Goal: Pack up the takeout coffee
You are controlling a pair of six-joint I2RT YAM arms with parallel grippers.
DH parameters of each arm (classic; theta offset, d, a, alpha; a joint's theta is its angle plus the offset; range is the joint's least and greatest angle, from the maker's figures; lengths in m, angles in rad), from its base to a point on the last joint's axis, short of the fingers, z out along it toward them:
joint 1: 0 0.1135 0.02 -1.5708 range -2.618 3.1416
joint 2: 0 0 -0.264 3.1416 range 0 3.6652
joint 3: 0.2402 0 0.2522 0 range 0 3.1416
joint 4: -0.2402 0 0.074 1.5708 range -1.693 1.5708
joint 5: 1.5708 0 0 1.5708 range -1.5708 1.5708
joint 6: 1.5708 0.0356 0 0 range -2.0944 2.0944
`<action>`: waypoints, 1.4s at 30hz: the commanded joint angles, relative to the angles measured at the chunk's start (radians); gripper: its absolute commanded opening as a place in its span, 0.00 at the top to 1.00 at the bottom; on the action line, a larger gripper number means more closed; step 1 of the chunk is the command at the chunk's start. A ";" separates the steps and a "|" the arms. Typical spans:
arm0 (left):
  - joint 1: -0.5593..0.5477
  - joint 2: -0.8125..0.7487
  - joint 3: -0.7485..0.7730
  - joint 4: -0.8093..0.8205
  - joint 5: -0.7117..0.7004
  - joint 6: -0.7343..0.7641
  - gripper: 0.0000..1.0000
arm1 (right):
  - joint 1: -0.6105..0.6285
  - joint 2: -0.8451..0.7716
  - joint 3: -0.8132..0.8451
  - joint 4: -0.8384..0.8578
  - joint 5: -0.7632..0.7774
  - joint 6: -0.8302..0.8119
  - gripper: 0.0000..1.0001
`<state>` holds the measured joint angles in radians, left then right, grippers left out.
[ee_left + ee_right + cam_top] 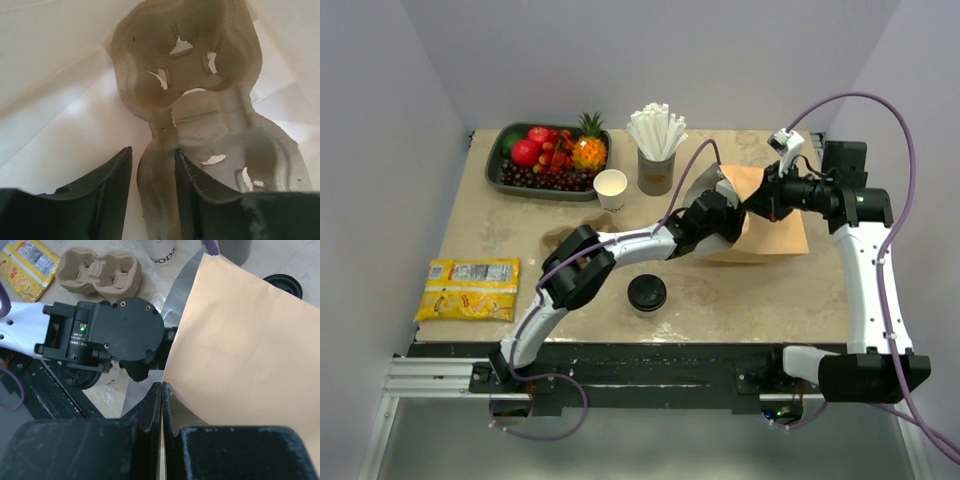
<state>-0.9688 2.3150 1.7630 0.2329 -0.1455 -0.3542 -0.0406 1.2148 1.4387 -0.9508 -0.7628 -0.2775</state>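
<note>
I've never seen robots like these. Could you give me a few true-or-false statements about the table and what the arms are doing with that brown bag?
1. The takeout coffee is already inside the paper bag. False: it stands on the table, outside the bag, near the arms' bases.
2. The right gripper has its jaws shut on the paper bag's edge. True.
3. A pulp cup carrier lies inside the bag, seen from the left wrist camera. True.
4. The straws lie in the fruit tray. False: they stand in a grey cup beside the tray.
</note>
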 commanded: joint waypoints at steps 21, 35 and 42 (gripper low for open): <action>-0.059 -0.368 -0.309 0.096 0.649 0.121 0.27 | -0.117 -0.034 0.040 0.032 0.256 -0.124 1.00; -0.065 -0.459 -0.336 -0.064 0.716 0.279 0.25 | -0.117 -0.067 -0.063 0.078 0.238 -0.103 1.00; -0.044 -0.422 -0.306 -0.064 0.609 0.169 0.30 | -0.119 -0.077 -0.069 0.076 0.205 -0.112 1.00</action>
<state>-1.0382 1.9007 1.4128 0.1829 0.5285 -0.0948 -0.1524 1.1450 1.3838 -0.8860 -0.5526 -0.3790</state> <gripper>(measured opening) 0.720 0.007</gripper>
